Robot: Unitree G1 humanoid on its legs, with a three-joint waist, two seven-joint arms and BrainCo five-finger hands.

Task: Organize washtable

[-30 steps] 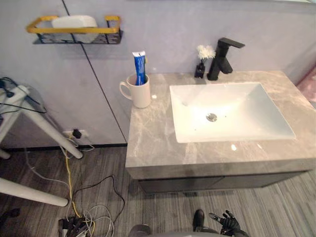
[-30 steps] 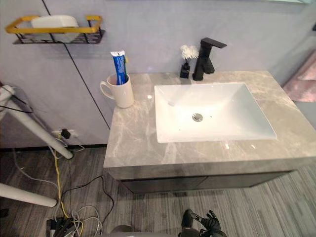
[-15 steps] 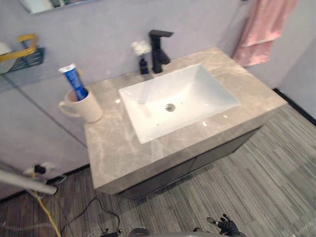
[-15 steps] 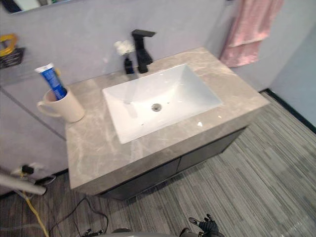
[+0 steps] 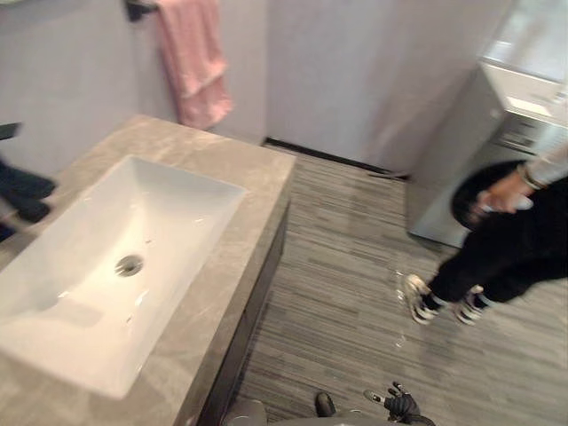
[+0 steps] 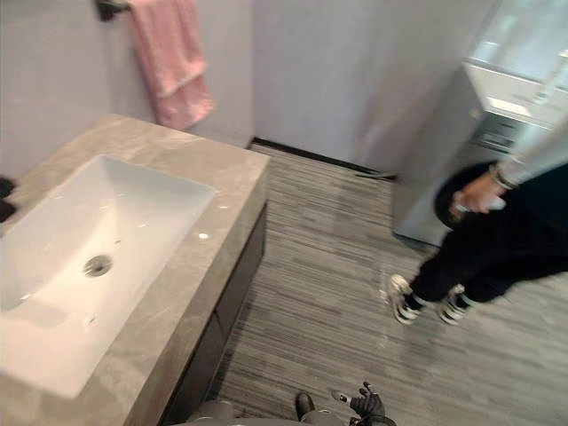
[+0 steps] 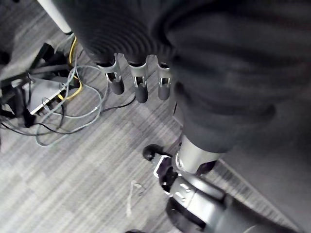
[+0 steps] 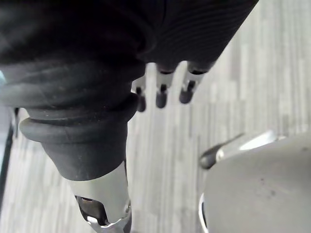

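Grey walls (image 5: 355, 71) and a grey, wood-grained floor (image 5: 346, 284) make up the room. The washtable stands on my left: its grey marbled worktop (image 5: 244, 253) carries a white rectangular sink (image 5: 169, 209) with a round metal drain (image 5: 129, 264) in the bottom. Nothing lies in the basin, and the stretch of worktop around it that I can see is bare stone. At the worktop's far left edge sit some dark shapes (image 5: 22, 188), too blurred for me to name. A pink towel (image 5: 191, 58) hangs down the wall from a dark bar (image 5: 138, 9), just past the worktop's far corner.

Well apart from the washtable, on my right, a person (image 5: 506, 257) in dark trousers and a light sleeve stands on the floor in pale shoes (image 5: 417, 297). Their hand (image 5: 506, 191) holds something small and white in front of a grey appliance (image 5: 497, 124) with a dark round door.

My right hand (image 5: 401, 406) hangs low near the floor, away from the worktop; its fingers (image 8: 162, 97) are loose and nearly straight, and they grasp nothing. My left hand (image 7: 121, 43) also hangs over the floor, above a tangle of grey and yellow cables (image 7: 48, 97); its fingers (image 7: 140, 82) are released, straight, and empty.
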